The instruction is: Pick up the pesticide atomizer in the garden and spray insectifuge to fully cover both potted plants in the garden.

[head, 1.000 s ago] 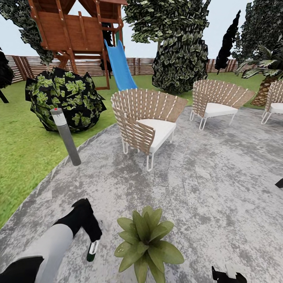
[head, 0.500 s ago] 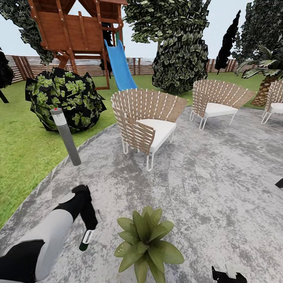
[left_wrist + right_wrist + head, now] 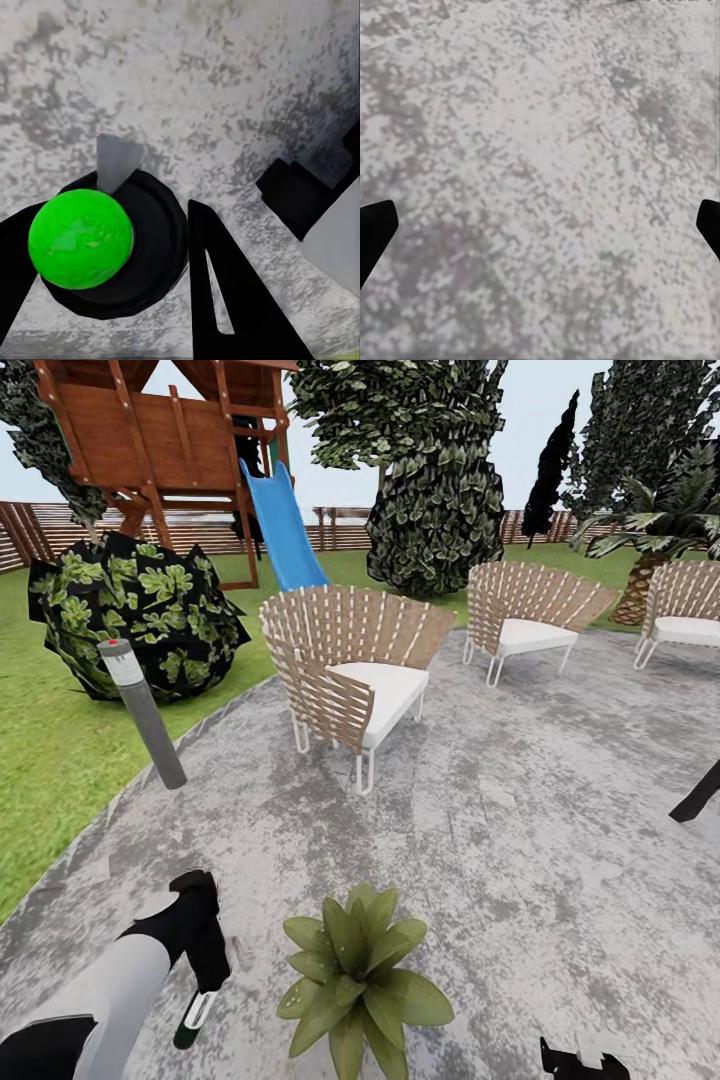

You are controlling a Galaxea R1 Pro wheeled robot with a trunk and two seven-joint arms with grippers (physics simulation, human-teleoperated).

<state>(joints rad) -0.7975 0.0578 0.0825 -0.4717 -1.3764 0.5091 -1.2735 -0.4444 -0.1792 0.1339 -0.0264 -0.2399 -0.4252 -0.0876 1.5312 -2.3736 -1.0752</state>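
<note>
Atomizer (image 3: pixel 193 1020) hung clamped in the left gripper (image 3: pixel 205 992), long axis tilted down toward patio (image 3: pixel 520 840), plant (image 3: pixel 355 985) just to its right; right gripper (image 3: pixel 540 225) gaped wide.

stone patio (image 3: pixel 520 830), potted plant (image 3: pixel 355 980), wicker chairs (image 3: pixel 345 665)

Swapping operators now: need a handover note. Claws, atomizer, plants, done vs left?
Left claw: shut on the atomizer, held low over the patio, beside the plant.
Right claw: open, nothing in it, above bare patio.
Plants: one is at the head view's bottom centre; a second isn't located yet.
Done: atomizer picked up.
Left: droplets visible on only some of the leaves, so spray this plant fully, then find and cover the other one.
</note>
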